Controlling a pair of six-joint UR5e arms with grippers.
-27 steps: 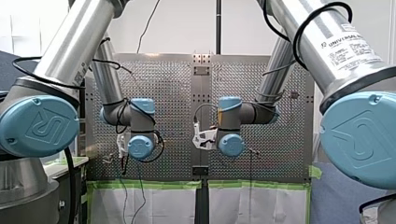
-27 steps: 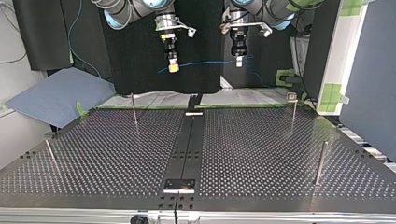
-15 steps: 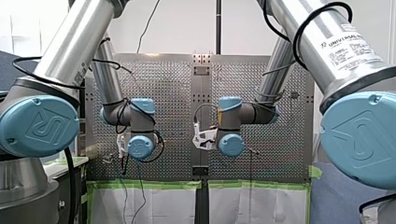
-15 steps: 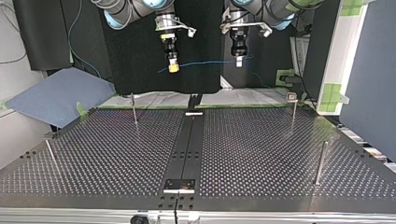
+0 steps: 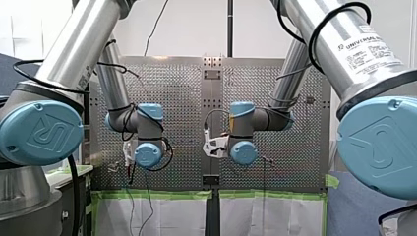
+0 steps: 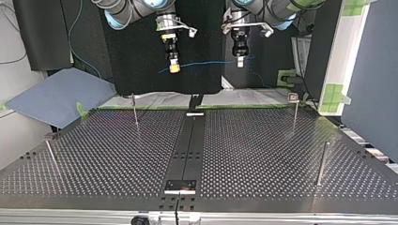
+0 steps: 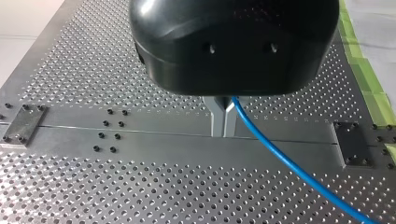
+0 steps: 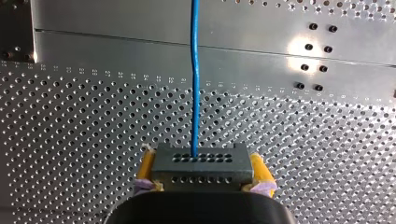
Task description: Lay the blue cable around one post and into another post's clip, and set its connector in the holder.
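Rising from the bench (image 6: 263, 154), thin posts (image 6: 322, 164) stand near its side edges. Beyond them, above the edge nearest the arms, the cable (image 6: 206, 62) stretches through the air between both grippers, clear of the bench. My right gripper (image 6: 174, 67) has its yellow-padded fingers (image 8: 146, 165) clamped on the grey connector (image 8: 200, 163), with the cable running straight out ahead. My left gripper (image 6: 240, 61) pinches the cable between closed metal fingers (image 7: 218, 116).
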